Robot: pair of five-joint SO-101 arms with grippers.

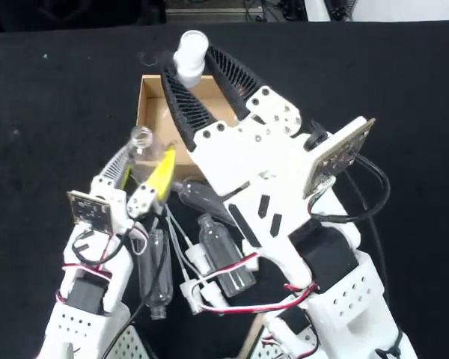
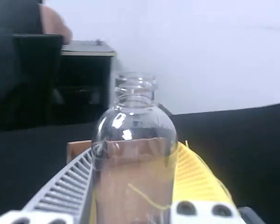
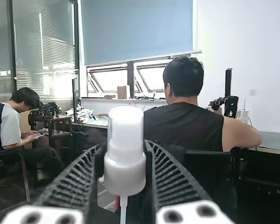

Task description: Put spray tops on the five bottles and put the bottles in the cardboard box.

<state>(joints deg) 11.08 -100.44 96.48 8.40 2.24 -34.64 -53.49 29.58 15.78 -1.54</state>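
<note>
The left jaws are gripping the clear bottle [image 2: 133,154], probably light and slippery, by its body between them, while the right jaws are pinching the rigid spray top [image 3: 125,154] by its collar.

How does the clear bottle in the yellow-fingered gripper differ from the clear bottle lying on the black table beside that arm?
The gripped clear bottle stands upright, neck up; the lying clear bottle is on its side, neck toward the arm bases. The gripped one is clamped in the left gripper near the cardboard box; the lying one rests free on the black table. Both lack spray tops.
</note>
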